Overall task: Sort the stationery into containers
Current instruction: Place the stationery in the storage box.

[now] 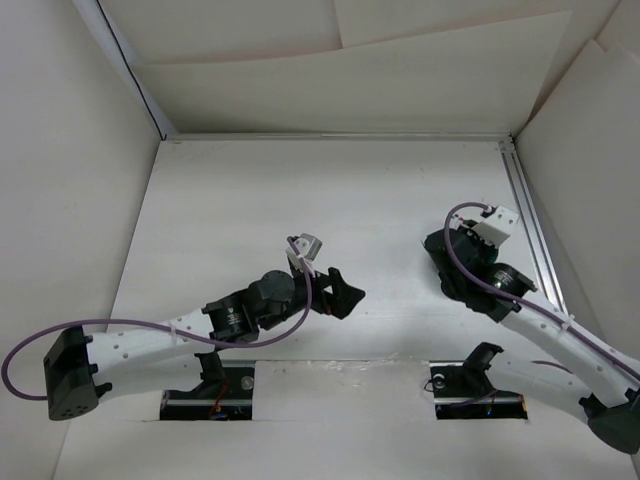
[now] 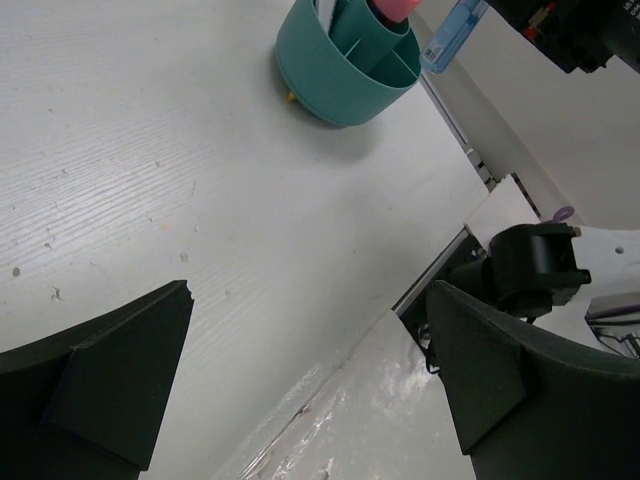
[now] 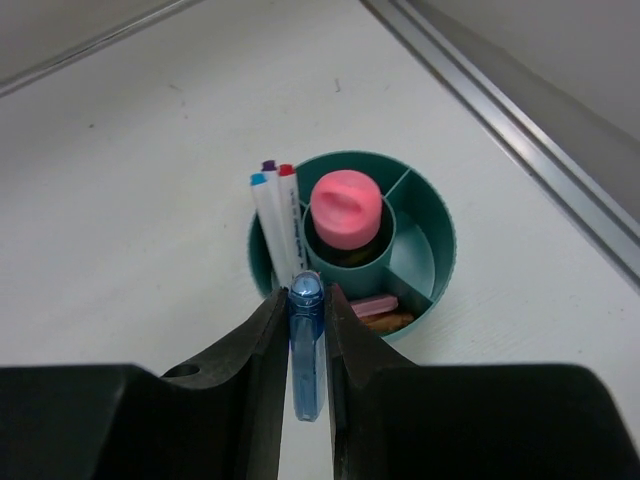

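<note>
Right gripper: clenched on a blue marker, pinched along the barrel with its rounded end aimed at the cup; held so, by judgement, for an end-first drop into a slot.
Blue marker: hung above the cup's near rim, not yet inside; compartment beneath not discernible.
Cup: stood on the white table under the right gripper, near the metal rail; hidden beneath that arm in the overhead view.
Centre well: filled by the pink-capped glue stick, upright.
Pen compartment: held the thin white pens, tips up, in blue, purple and red.
Near compartment: held a pink marker and an orange marker, set low.
Left gripper: released, spread wide, grasping nothing; kept high over the table and well apart from the cup, judged a way of leaving room for the other arm.
Obstacles: pen tips just beside the marker's end, plus the divider walls; judged the likeliest snags on lowering.
Progress: judged late, with most pieces already housed.
</note>
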Controlling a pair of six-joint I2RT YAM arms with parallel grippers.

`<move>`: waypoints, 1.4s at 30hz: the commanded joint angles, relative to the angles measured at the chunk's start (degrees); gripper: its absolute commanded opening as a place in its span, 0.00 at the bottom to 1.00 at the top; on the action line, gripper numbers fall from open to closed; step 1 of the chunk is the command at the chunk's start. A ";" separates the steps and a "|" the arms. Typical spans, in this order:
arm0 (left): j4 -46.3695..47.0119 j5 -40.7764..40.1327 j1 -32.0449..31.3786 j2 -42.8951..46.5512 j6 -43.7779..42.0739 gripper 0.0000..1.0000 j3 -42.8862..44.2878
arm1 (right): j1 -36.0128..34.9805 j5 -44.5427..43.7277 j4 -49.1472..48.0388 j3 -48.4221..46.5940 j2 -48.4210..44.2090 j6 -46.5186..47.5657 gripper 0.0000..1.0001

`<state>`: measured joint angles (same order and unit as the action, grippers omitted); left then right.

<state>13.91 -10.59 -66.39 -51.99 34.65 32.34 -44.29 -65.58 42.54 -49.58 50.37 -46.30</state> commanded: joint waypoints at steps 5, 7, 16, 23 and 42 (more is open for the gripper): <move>2.44 -0.05 -0.23 -0.65 0.68 1.00 -1.05 | 10.26 0.27 -9.32 2.20 2.36 3.41 0.15; 2.96 0.48 -0.23 -1.27 0.68 1.00 -1.05 | 11.59 0.89 -9.93 2.21 2.37 3.94 0.15; 4.19 1.01 -0.23 -2.85 1.21 1.00 -1.58 | 14.59 1.60 -11.78 2.82 4.99 2.28 0.15; 4.81 1.01 -0.23 -2.86 1.21 1.00 -2.10 | 15.11 1.07 -10.55 3.96 7.55 -2.47 0.15; 5.34 1.01 -0.23 -4.44 1.21 1.00 -2.10 | 15.11 -2.36 -6.25 6.16 8.60 -11.70 0.17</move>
<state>16.93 -9.89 -66.39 -56.62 35.51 30.55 -29.58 -65.39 35.79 -43.24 58.54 -55.96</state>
